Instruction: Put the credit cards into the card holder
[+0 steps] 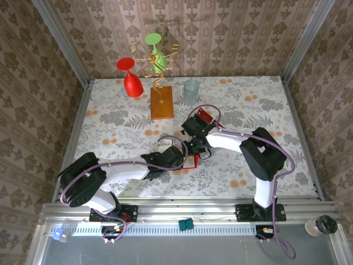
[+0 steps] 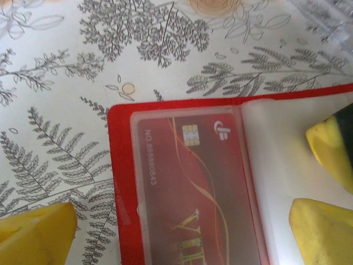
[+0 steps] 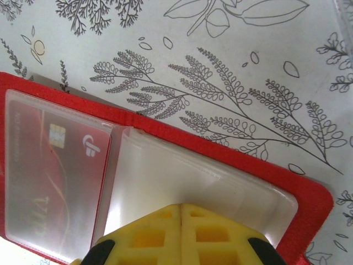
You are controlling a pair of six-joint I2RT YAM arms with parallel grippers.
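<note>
Two arms are bolted at the near edge of a table [image 1: 253, 99] covered in floral cloth. The left arm [image 1: 118, 171] and the right arm [image 1: 251, 146] meet slightly nearer than the table's middle. At the far side an orange wooden block [image 1: 161, 103] carries a gold wire stand [image 1: 157, 63], with a green glass [image 1: 154, 41] at the top. A red glass [image 1: 131, 80] is just left of the block and a clear cup [image 1: 191, 89] is just right of it. A red flat piece [image 1: 205, 115] lies behind the right wrist and is too small to identify.

The card holder [image 2: 118, 182] lies open on the cloth where the arms meet, with its clear pockets facing up. One credit card [image 2: 182, 199] sits inside the left-hand pocket, and its chip and number show through the plastic. The adjoining pocket [image 3: 193, 176] shows pale plastic.

The left gripper [image 2: 176, 234] is spread wide. One fingertip [image 2: 33, 234] is over the cloth just outside the holder's edge, and the other is over the pale pocket. Contact cannot be confirmed.

The right gripper [image 3: 182, 221] has its fingers pressed together with no gap at the seam, and its tip is over the pale pocket. It cannot be told whether a plastic leaf is nipped between them.
</note>
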